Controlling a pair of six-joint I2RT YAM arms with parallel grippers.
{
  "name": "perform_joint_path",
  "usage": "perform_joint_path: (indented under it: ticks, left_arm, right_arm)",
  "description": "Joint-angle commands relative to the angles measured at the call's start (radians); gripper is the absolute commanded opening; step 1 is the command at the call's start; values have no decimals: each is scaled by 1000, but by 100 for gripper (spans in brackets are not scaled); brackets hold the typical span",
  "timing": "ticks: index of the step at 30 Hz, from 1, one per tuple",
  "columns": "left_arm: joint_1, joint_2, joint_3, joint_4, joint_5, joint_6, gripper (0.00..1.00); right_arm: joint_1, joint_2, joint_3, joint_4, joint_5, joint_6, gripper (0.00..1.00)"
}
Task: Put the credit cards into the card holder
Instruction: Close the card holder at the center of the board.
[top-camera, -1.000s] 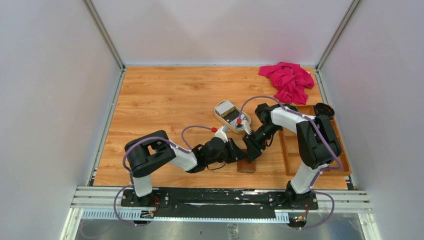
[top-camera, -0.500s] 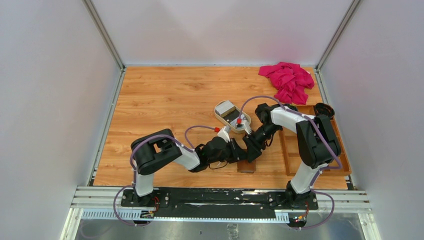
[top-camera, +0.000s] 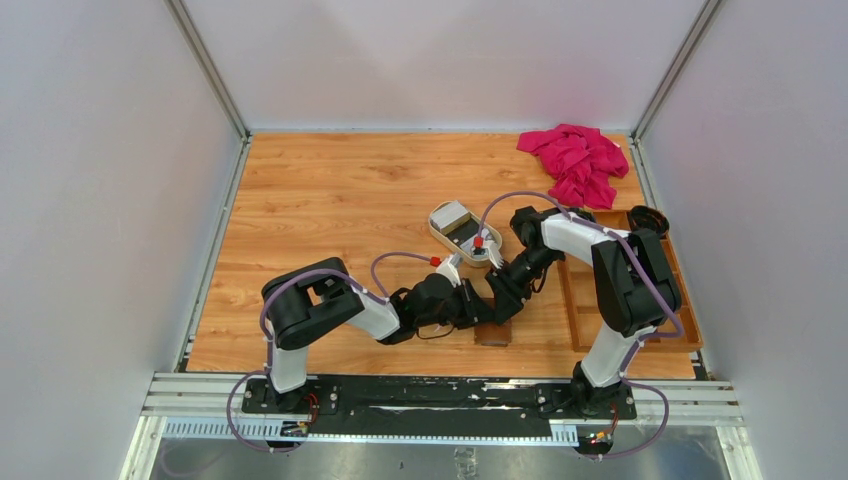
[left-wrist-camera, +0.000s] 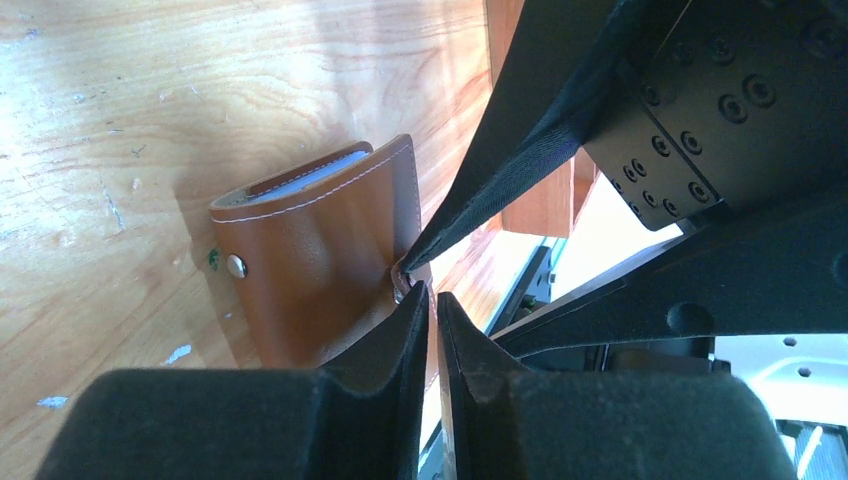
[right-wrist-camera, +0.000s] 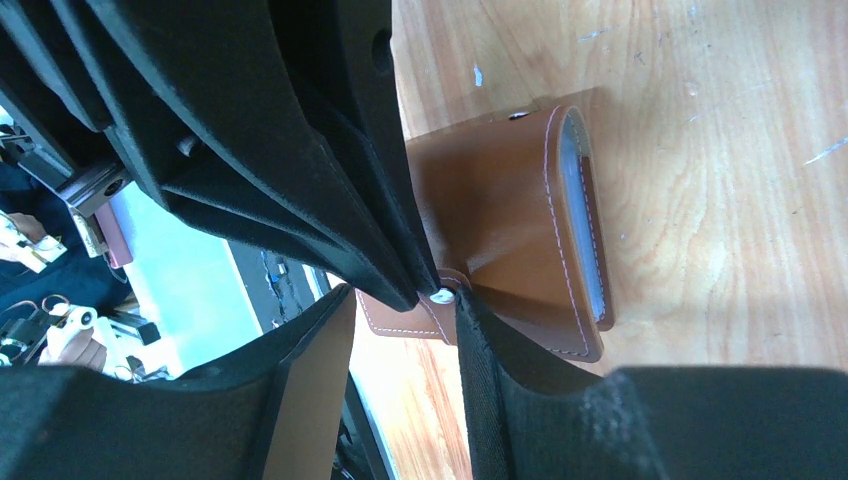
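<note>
The brown card holder (top-camera: 492, 335) lies folded near the table's front edge, under both grippers. It shows in the left wrist view (left-wrist-camera: 315, 260) and in the right wrist view (right-wrist-camera: 500, 215). Grey card edges (right-wrist-camera: 582, 210) show in its open side, also in the left wrist view (left-wrist-camera: 312, 177). My left gripper (left-wrist-camera: 432, 292) is shut, its tips against the snap tab (right-wrist-camera: 410, 318). My right gripper (right-wrist-camera: 400, 297) is open, the tab between its fingers, one finger (right-wrist-camera: 480, 360) touching the snap stud. More cards (top-camera: 453, 214) lie in a cream oval tin tray (top-camera: 492, 249).
A wooden compartment box (top-camera: 583, 300) stands at the right, close to the right arm. A pink cloth (top-camera: 578, 160) lies at the back right corner, with a black round object (top-camera: 648, 218) in front of it. The two arms meet tip to tip over the card holder.
The left arm's elbow shifted a little to the right a second ago. Both grippers have stayed at the card holder's tab.
</note>
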Motion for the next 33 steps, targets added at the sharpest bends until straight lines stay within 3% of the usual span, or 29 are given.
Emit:
perform_joint_path:
  ticks: [1, 11, 33]
  left_arm:
    - [-4, 26, 5, -62, 26, 17, 14]
    - [-2, 40, 26, -165, -1, 48, 13]
    - [47, 98, 2, -312, -39, 38, 2]
  right_arm:
    - [-2, 50, -28, 38, 89, -24, 46]
    - [-2, 49, -27, 38, 89, -24, 46]
    - [-1, 44, -29, 39, 87, -24, 45]
